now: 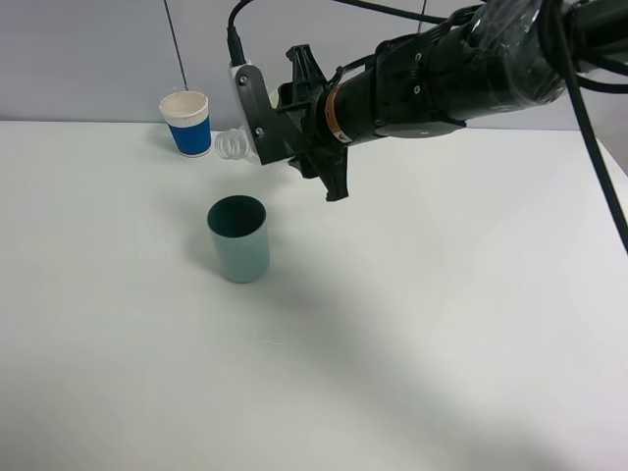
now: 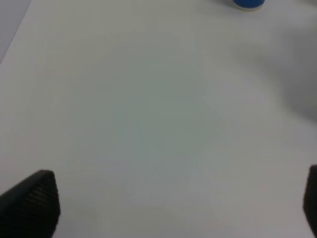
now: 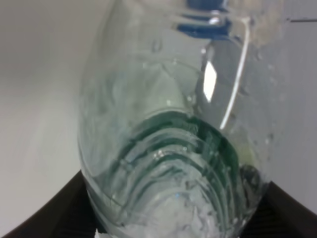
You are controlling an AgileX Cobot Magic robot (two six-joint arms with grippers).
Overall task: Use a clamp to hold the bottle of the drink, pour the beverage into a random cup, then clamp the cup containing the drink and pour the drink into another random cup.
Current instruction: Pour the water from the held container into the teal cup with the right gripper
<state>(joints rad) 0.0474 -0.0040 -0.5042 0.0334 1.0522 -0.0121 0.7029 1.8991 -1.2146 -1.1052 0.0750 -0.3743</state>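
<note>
My right gripper (image 1: 257,130) reaches across from the right and is shut on a clear plastic bottle (image 1: 234,145). It holds the bottle tilted on its side in the air, behind and above a teal cup (image 1: 238,238). A blue-and-white paper cup (image 1: 186,123) stands just left of the bottle's end. In the right wrist view the bottle (image 3: 168,114) fills the frame between the fingers (image 3: 52,215), with a teal shape showing through it. My left gripper (image 2: 168,208) is open and empty over bare table; the blue cup's base (image 2: 249,4) shows at the far edge.
The white table (image 1: 412,334) carries only the two cups. A grey wall runs along the back. The right arm's dark body (image 1: 442,74) spans the upper right of the high view.
</note>
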